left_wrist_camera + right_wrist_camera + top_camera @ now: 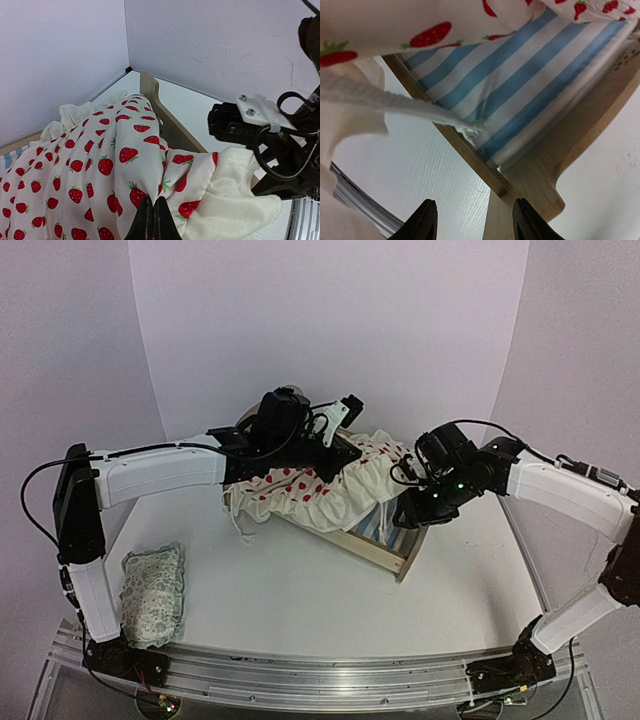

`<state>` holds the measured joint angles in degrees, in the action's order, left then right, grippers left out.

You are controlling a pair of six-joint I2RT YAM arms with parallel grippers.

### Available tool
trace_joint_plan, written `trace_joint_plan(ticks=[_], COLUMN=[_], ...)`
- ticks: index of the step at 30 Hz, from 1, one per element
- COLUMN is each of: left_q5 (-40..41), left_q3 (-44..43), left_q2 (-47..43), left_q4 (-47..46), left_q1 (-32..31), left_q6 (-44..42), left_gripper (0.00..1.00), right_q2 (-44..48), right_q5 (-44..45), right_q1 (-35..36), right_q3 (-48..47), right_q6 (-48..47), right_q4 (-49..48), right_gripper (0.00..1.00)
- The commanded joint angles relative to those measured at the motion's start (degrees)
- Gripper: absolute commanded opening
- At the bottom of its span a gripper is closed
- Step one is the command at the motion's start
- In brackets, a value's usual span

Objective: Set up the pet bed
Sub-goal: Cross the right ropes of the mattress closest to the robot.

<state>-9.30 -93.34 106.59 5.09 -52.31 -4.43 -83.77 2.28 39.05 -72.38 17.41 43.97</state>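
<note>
— Where does the pet bed (375, 548) sit?
— Mid-frame in the top view, angled on the counter (300, 590). The blanket (320, 485) is draped over it, and the striped mattress (520, 75) is bare at the lower-right end.
— And the tools?
— The left tool (152, 220) is pinched together on the blanket. The right tool (476, 217) stands apart above the footboard (535, 185) corner, holding nothing.
— How will the bed handle?
— Probably light, stiff plywood that slides easily. The footboard's top edge looks the safest hold.
</note>
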Motion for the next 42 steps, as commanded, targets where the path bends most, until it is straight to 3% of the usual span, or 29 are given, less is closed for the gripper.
trace_joint_plan(ticks=[1, 6, 15, 37, 39, 42], left_q5=[-2.1, -2.6, -3.4, -3.7, -3.7, -3.9], left_q3=[-2.5, -3.1, -5.7, -5.8, -5.9, -5.9], left_q2=[-4.5, -4.9, -5.4, -6.4, -6.4, -6.5], left_q4=[0.9, 2.2, 4.9, 5.1, 5.1, 5.2], left_q1=[0.5, 0.7, 1.7, 1.9, 1.9, 1.9], left_q6=[-0.1, 0.0, -0.3, 0.6, 0.8, 1.0], left_gripper=[0.0, 0.0, 0.0, 0.0, 0.0, 0.0], right_q2=[1.3, -0.3, -0.2, -0.7, -1.8, -3.2], right_q5=[-6.2, -10.3, -13.3, -15.9, -15.5, -16.2], right_q1=[-1.5, -2.5, -3.4, -3.9, -3.9, -3.8], right_q3=[4.5, 9.0, 13.8, 15.5, 15.0, 14.0], right_q6=[-4.9, -6.4, -9.4, -9.0, -9.2, -9.2], right_q4=[-14.9, -26.2, -38.0, -43.4, -43.4, -45.2], right_gripper=[0.51, 0.46, 0.45, 0.46, 0.44, 0.31])
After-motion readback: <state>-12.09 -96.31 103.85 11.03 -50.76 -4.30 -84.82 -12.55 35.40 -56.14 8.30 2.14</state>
